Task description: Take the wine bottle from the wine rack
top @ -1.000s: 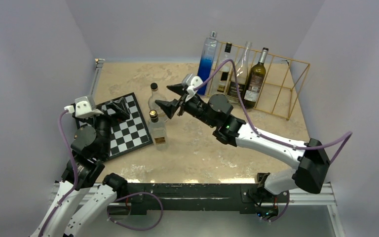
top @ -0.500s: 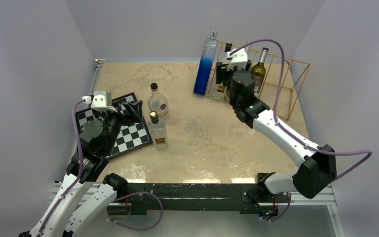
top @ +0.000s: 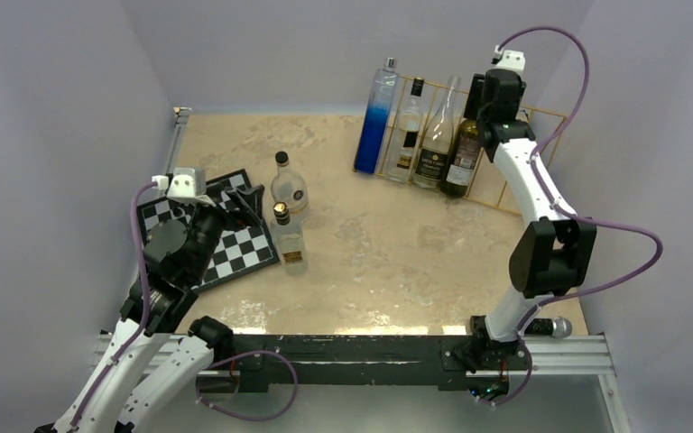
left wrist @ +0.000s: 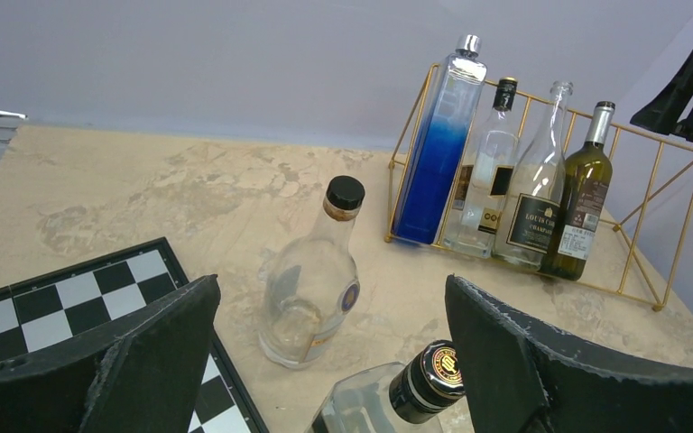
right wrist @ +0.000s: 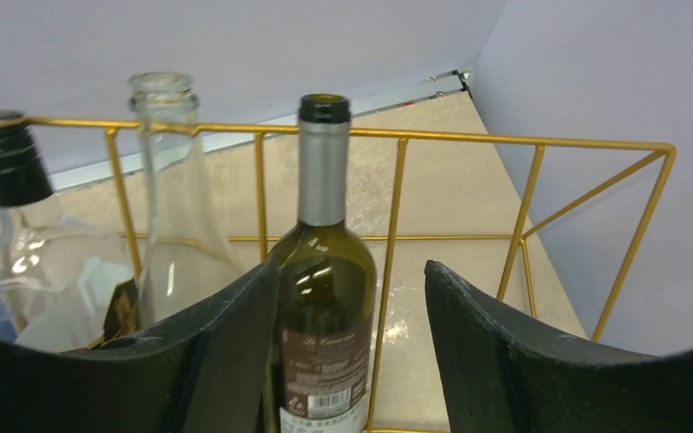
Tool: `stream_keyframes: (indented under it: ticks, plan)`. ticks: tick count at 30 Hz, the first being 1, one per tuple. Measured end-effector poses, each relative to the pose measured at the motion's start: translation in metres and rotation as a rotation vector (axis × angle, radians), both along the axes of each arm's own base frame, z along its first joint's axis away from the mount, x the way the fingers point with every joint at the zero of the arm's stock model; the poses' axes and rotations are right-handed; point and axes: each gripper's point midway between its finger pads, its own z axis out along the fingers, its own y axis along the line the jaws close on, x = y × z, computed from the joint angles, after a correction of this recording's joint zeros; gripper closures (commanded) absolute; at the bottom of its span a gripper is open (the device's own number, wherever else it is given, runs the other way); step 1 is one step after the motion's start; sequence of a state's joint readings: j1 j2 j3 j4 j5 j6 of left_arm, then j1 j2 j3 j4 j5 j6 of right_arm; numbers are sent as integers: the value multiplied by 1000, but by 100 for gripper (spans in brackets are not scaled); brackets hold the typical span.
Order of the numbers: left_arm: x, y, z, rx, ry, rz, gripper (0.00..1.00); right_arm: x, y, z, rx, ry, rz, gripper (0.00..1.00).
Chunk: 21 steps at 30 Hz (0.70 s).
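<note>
Swung to the rack [right wrist: 523,142], right arm [top: 528,180] aims spread jaws at the wine bottle [right wrist: 325,298] to grip; left jaws gape idle.

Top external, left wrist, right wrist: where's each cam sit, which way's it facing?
Top external: above and behind the arm bases, looking down over the table; both arms show.
Left wrist: high by the checkerboard, facing the wine rack; left claw open, fingers at the bottom edge.
Right wrist: at the rack, facing the far right corner; right claw open either side of the wine bottle.
Shared: all three show the rack and wine bottle.
</note>
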<state>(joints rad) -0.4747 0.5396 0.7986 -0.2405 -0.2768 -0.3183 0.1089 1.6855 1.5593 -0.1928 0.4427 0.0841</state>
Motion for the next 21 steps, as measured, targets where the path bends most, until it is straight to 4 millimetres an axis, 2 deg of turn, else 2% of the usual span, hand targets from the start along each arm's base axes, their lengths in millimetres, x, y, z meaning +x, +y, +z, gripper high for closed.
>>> stream_keyframes:
  ticks: [3,6,14,21]
  plan:
    - [0,-1,0,0,0,-5,2,15,-19,-5,42,24,-9,40]
    - [0,-1,0,0,0,-8,2,28,-26,-10,73,43,1,41]
    - [0,-1,0,0,0,-9,2,58,-13,-34,130,96,86,45]
    - [0,-2,0,1,1,-9,2,80,-20,-61,144,138,85,45]
